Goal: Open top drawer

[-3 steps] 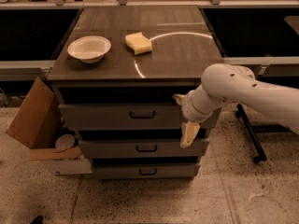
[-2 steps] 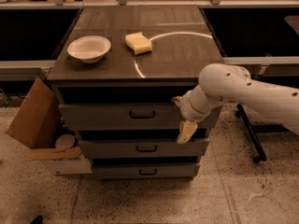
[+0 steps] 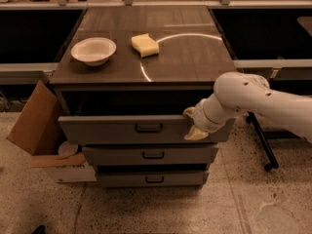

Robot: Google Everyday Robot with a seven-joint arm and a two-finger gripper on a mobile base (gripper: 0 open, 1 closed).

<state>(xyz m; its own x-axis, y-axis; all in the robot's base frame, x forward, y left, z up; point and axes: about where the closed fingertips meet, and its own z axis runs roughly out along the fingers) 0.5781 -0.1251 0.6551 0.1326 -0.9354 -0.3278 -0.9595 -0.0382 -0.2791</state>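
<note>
The top drawer [image 3: 122, 129] is the tallest and widest grey front of the cabinet, with a small dark loop handle [image 3: 148, 127] at its centre. It stands pulled out a little, with a dark gap above its upper edge. My gripper [image 3: 192, 124], cream-coloured on a white arm [image 3: 253, 99], is against the right part of this drawer front, at its upper edge and well to the right of the handle. Two shorter, narrower drawers [image 3: 153, 155] [image 3: 154, 179] sit below, closed.
On the cabinet's dark top [image 3: 195, 57] are a white bowl [image 3: 93, 51] and a yellow sponge [image 3: 145, 45]. An open cardboard box [image 3: 34, 128] leans against the cabinet's left side. A dark chair leg with a castor [image 3: 263, 150] stands to the right.
The top drawer front has come forward, toward the camera. My gripper has turned from hanging low over the second drawer to lying against the top drawer's right part.
</note>
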